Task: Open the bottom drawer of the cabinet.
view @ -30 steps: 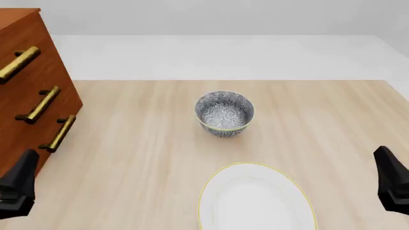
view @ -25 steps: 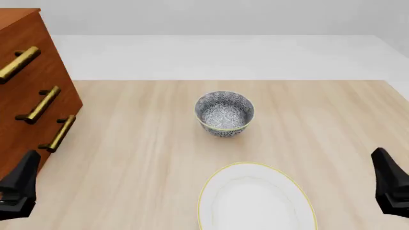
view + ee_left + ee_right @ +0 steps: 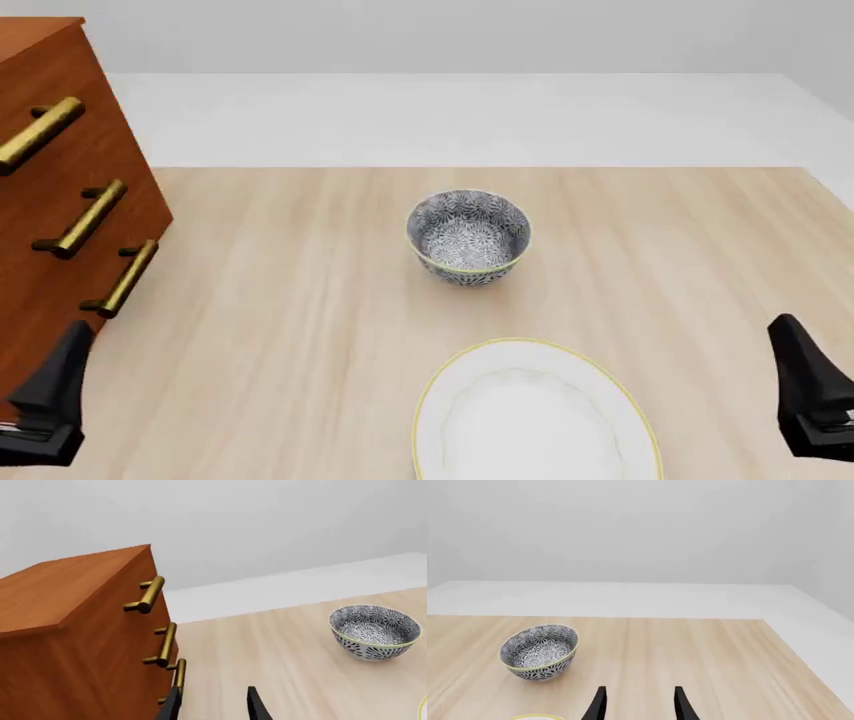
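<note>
Over at the table's left edge stands the cabinet, drawers shut.
Its bottom drawer faces right, brass handle running front to back; the left gripper waits near it, fingers spread, and the right gripper is likewise parted.

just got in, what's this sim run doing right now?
Two arms at a table, neither holding anything. The left gripper sits open by the cabinet, just short of the bottom drawer, which looks shut; its brass handle is untouched. The right gripper hangs open at the table's right side. A patterned bowl and white plate sit mid-table.
</note>
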Motion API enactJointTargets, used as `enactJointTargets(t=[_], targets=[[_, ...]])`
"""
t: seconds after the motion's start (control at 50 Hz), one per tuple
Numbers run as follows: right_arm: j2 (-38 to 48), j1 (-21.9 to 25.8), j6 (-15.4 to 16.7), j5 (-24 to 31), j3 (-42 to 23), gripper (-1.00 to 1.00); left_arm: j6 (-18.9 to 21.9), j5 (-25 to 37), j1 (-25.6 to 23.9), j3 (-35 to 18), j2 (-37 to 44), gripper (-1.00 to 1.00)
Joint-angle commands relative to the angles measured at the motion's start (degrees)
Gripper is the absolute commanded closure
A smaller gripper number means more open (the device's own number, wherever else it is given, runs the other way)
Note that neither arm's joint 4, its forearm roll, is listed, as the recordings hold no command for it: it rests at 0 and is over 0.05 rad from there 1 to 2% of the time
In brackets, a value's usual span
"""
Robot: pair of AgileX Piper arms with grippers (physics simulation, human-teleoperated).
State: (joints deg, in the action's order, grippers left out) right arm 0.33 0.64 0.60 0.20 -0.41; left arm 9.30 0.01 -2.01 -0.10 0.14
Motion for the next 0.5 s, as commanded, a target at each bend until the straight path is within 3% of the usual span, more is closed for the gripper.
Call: enactJointTargets(t=[0.02, 0.24, 0.42, 0.5], targets=[[-0.2, 0.4, 0.2, 0.0, -0.1, -1.0, 12.9, 1.1, -1.9, 0.1, 0.7, -1.0], [-0.3, 0.5, 0.1, -0.1, -0.2, -1.0, 25.2, -5.9, -4.5, 0.1, 12.1, -1.0], [-0.3, 0.5, 0.0, -0.1, -0.4, -1.0, 34.7, -10.5, -3.8, 0.1, 19.8, -1.0], [-0.3, 0.4, -0.1, 0.1, -0.7, -1.0, 36.8, -14.2, -3.6, 0.1, 25.0, -1.0]])
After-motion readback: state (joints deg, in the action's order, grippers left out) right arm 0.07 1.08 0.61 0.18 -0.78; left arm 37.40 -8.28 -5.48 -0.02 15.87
